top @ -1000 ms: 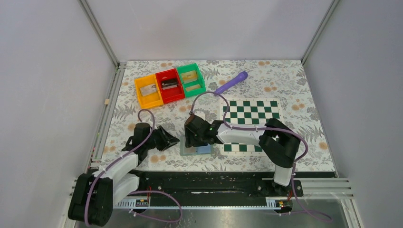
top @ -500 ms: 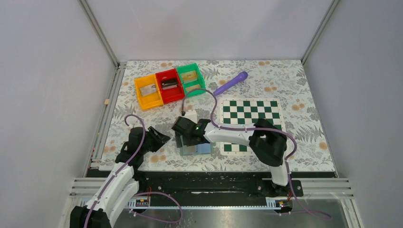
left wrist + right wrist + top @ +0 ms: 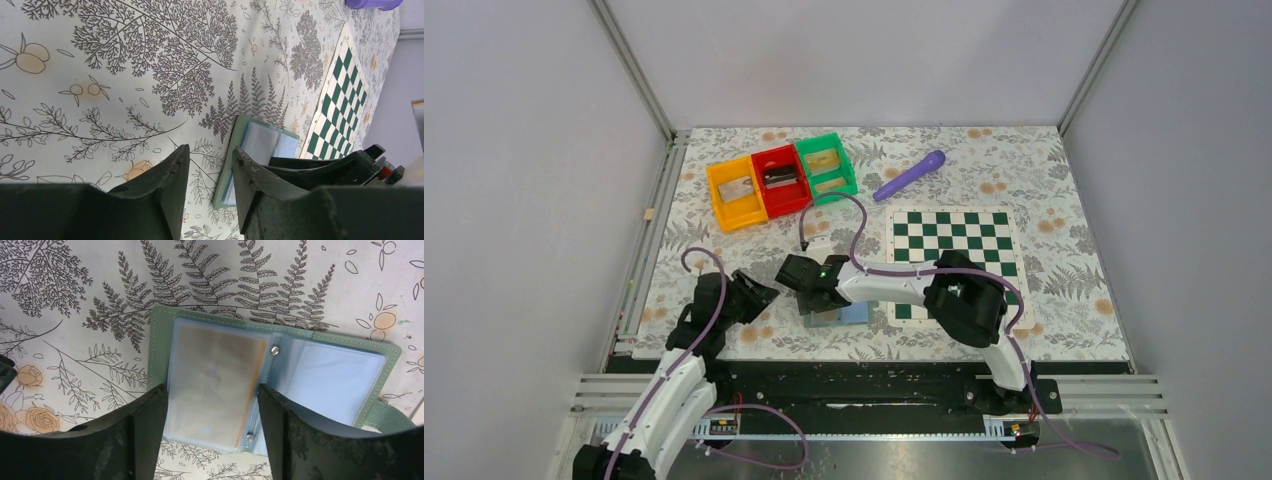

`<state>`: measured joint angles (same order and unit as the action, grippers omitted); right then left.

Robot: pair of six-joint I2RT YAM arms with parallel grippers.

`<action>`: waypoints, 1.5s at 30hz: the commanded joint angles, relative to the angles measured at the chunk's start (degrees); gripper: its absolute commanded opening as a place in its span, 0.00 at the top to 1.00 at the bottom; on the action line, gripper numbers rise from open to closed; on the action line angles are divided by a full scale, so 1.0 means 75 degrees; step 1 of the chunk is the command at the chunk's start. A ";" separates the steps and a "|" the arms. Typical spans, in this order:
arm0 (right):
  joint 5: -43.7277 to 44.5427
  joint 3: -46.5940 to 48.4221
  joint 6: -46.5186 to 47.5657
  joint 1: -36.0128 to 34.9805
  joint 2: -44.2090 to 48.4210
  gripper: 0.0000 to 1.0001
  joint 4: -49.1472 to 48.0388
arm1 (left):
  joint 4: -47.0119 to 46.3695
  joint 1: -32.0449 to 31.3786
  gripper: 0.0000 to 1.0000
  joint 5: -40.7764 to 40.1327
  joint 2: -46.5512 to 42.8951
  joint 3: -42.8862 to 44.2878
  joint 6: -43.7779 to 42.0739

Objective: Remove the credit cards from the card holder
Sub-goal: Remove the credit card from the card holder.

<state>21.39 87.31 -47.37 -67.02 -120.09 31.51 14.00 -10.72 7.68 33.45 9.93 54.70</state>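
The card holder (image 3: 160, 330) lies spread open on the floral tabletop, teal-green at the edges. Its left panel shows a tan credit card (image 3: 217, 370) behind a clear sleeve. Its right panel (image 3: 340, 375) is plain light blue. My right gripper (image 3: 210, 412) hovers open over the left panel, one finger on each side of the card and nothing held. In the top view it (image 3: 802, 282) covers most of the holder (image 3: 852, 314). My left gripper (image 3: 210, 172) is open and empty just left of the holder's edge (image 3: 235, 150); from above it (image 3: 769, 292) sits apart from the holder.
Orange (image 3: 736, 192), red (image 3: 781, 180) and green (image 3: 826, 167) bins stand at the back left. A purple stick-shaped object (image 3: 911, 174) lies behind the green-and-white chessboard (image 3: 954, 240), which borders the holder on the right. The table's near edge is close below the holder.
My right gripper has stayed over the holder and its jaws stand wider. My left arm has drawn back to the left, away from the holder, its jaws slightly wider.
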 commanded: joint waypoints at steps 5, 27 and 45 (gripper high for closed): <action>0.0128 -0.0222 -0.0058 -0.0063 0.0142 0.46 -0.0445 | -0.0701 0.0053 0.62 0.0129 0.0352 -0.0133 0.0129; -0.0923 -0.2772 -0.0503 0.0286 0.1986 0.76 -0.3511 | -0.2857 0.0010 0.69 0.2155 0.2343 -0.0148 -0.0119; -0.2744 -0.6094 -0.2388 0.1077 0.2916 0.81 -0.9039 | -0.3593 -0.1366 0.89 0.1825 0.3280 0.0244 -0.0001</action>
<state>3.64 43.70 -61.43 -59.72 -100.86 -24.34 -8.62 -19.49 23.22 56.12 9.50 54.50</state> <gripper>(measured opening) 0.189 0.118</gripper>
